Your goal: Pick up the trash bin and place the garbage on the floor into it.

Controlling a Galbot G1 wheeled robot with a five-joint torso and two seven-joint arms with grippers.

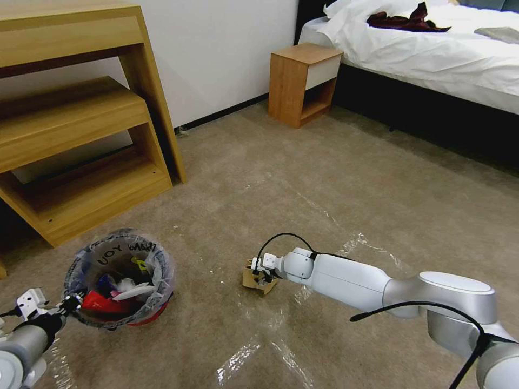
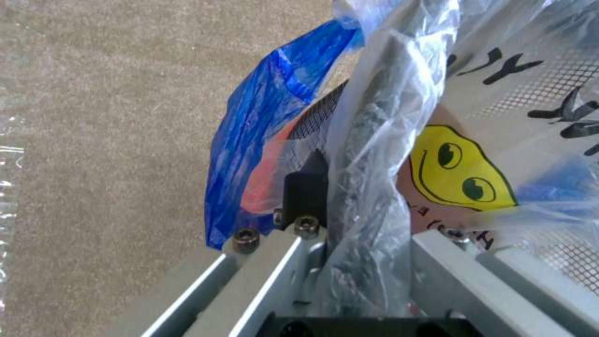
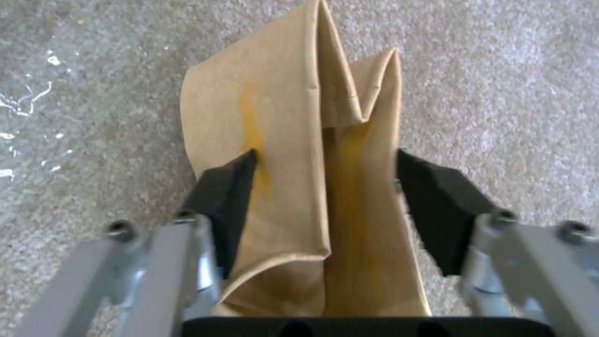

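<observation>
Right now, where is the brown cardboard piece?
In the head view the cardboard piece sits on the carpet mid-frame, to the right of the trash bin, between the fingers of the right gripper, beside a tape strip.

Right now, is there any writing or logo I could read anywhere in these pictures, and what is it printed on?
"YOU": black letters, seen upside down, on the clear bag liner at the trash bin rim, which the left claw grips.
More black lettering beside it on the liner: too crinkled to read.
Small dark print under a yellow cartoon face: too blurred to read.
</observation>
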